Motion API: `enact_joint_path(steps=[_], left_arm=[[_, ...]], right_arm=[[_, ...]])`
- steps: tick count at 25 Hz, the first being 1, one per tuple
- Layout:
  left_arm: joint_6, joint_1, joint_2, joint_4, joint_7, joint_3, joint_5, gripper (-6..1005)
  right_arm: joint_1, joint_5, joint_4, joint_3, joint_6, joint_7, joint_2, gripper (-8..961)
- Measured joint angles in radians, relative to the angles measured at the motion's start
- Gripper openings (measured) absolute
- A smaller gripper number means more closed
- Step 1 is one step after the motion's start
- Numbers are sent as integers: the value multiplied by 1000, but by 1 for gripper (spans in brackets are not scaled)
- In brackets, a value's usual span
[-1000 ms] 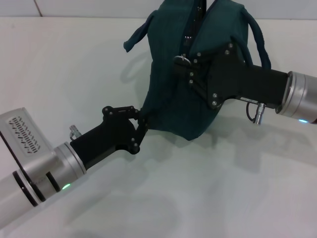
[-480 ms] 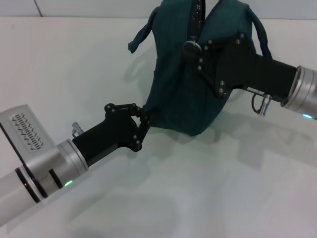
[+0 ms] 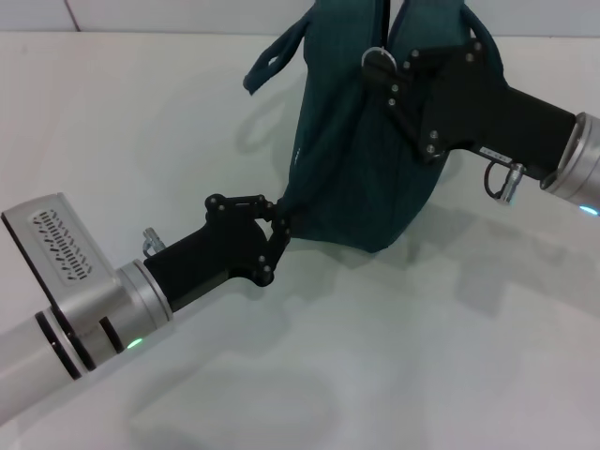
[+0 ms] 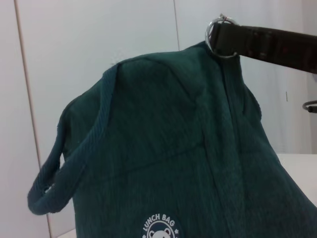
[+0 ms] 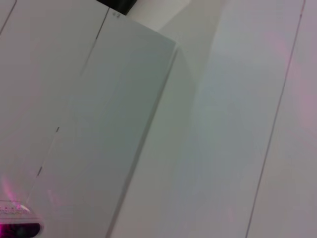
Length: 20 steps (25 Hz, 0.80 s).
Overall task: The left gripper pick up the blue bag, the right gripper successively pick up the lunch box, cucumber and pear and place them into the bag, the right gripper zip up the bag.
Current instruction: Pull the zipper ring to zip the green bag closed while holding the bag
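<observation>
Left gripper [image 3: 278, 225] pinches the lunch bag [image 3: 361, 178] corner; right gripper [image 3: 382, 64] holds the zipper ring [image 3: 375, 58]. Risk: fabric slips, zipper jams.

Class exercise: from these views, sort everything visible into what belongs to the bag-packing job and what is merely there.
Belongs to the job:
blue bag
zipper pull ring
left end effector, pinching the bag's lower corner
right end effector, at the ring

Merely there:
white table
bag handle, hanging loose
</observation>
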Motion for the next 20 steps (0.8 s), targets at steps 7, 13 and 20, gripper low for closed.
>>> enact_joint_path(steps=[7, 13, 20], left_arm=[[17, 13, 1, 39, -65, 1, 9, 132], [66, 8, 3, 49, -121, 0, 10, 147], [190, 10, 7, 50, -240, -12, -14, 366]], right_arm=[[1, 7, 15, -11, 2, 0, 0, 32], [1, 4, 28, -12, 2, 0, 0, 32], [-1, 3, 29, -12, 0, -1, 0, 31]])
